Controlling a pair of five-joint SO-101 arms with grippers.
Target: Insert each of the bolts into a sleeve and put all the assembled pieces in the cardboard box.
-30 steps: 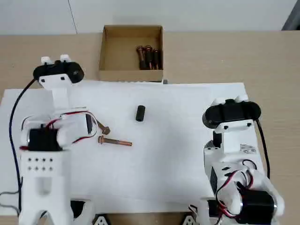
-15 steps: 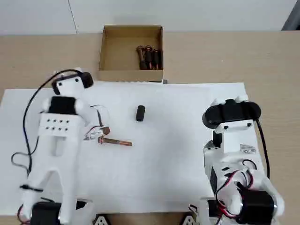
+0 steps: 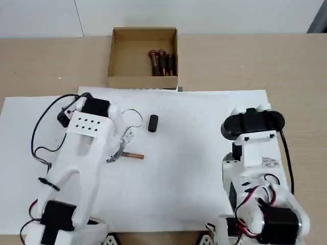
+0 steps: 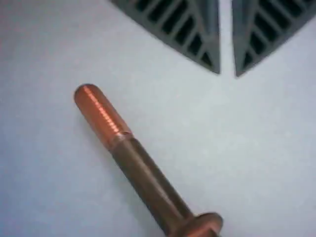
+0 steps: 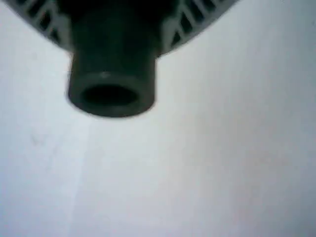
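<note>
A copper bolt point(image 3: 134, 155) lies on the white sheet point(image 3: 194, 153), and in the left wrist view the bolt point(image 4: 133, 163) lies bare with its threaded tip away from the head. My left gripper point(image 3: 120, 151) hangs over the bolt's head end. In its own view the left gripper point(image 4: 226, 54) is shut, empty, just beside the bolt. A loose black sleeve point(image 3: 153, 123) lies further back on the sheet. My right gripper point(image 5: 116, 24) is shut on another black sleeve point(image 5: 111, 79), held over the sheet with its open bore showing. The cardboard box point(image 3: 122, 53) holds assembled pieces point(image 3: 162, 62).
The right arm point(image 3: 253, 125) stands folded at the sheet's right side. The left arm's body and cables point(image 3: 76, 153) stretch over the sheet's left part. Bare wooden table point(image 3: 245, 56) surrounds the box.
The left arm has unfolded and swung forward and rightward, bringing its gripper down by the bolt's head. The bolt, loose sleeve and right arm have not moved.
</note>
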